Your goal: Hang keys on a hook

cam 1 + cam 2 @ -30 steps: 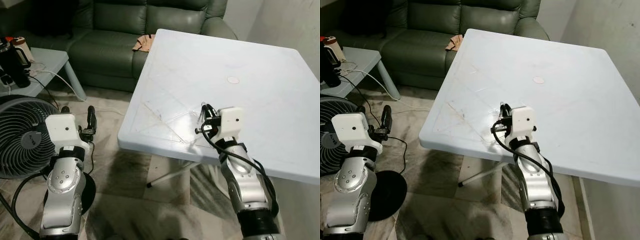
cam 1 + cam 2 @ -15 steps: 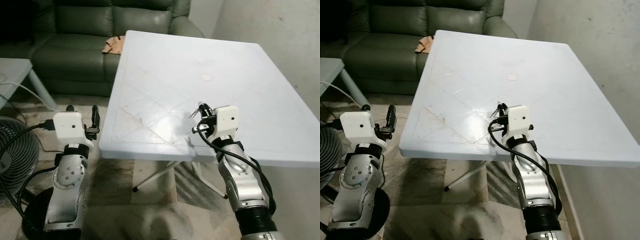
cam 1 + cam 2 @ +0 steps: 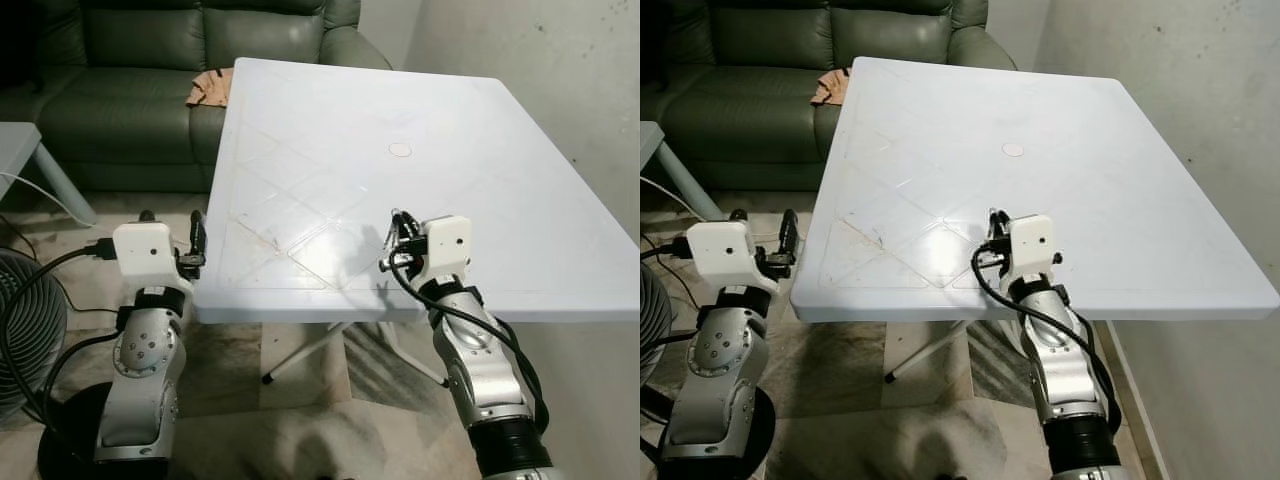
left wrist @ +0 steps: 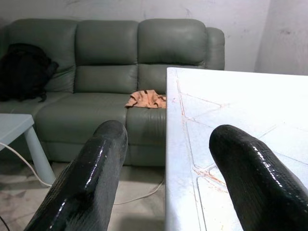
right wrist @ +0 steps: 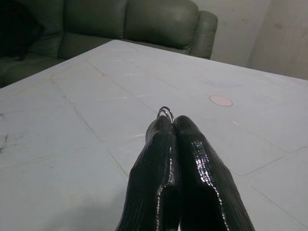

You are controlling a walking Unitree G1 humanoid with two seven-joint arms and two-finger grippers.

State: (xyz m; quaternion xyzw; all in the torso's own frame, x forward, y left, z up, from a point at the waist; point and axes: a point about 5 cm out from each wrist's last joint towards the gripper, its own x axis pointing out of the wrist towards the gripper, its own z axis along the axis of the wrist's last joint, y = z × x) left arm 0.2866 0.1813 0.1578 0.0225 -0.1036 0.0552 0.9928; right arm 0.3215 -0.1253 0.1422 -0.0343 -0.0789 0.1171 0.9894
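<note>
Right tool [image 5: 169,126] clamped on key ring [image 5: 166,112], ring poking past tips, above table [image 3: 520,190].

A glossy, finely ribbed black finish is shown on the right gripper's fingers [image 5: 183,159], between which a thin, bright metal key ring [image 5: 166,112] is pinched. The table [image 3: 480,200] looks like smooth white plastic, scuffed and faintly stained. The sofa [image 4: 96,72] appears upholstered in matt green leather.

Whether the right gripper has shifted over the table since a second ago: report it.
Yes, a little. The whole view swung, so the camera moved. Against the table, the right gripper sits above the near edge, short of the round cap.
</note>
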